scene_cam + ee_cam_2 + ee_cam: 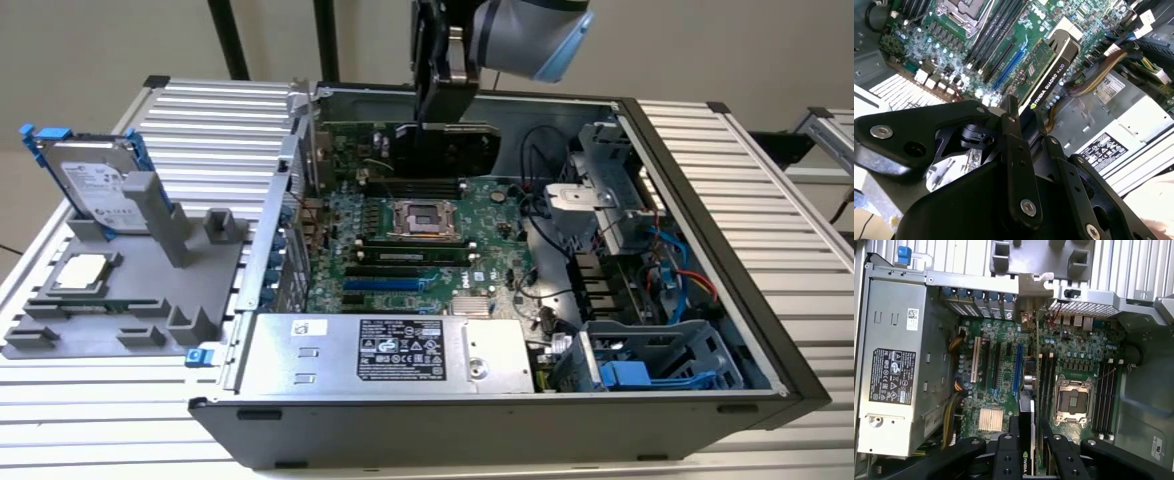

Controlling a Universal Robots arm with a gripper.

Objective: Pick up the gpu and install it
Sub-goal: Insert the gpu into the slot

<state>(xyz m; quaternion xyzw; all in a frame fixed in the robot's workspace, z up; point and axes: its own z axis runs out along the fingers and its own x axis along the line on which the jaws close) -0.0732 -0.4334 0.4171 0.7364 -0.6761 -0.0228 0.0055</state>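
Gpu (1046,75): clamped edge-on between the fingers of our gripper (1024,132), hanging above the motherboard (400,250) inside the open case (694,250), card edge downward, we judge, to meet the blue slot (1017,371).

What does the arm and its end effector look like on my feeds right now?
The arm is silver-grey with a pale blue joint cap. The end effector is matte black: flat linkage bars joined by silver screws and pivot pins, ending in slim black fingers. No loose cables show on it.

The arm (534,35) reaches straight down, claw (1026,122) clamped shut.
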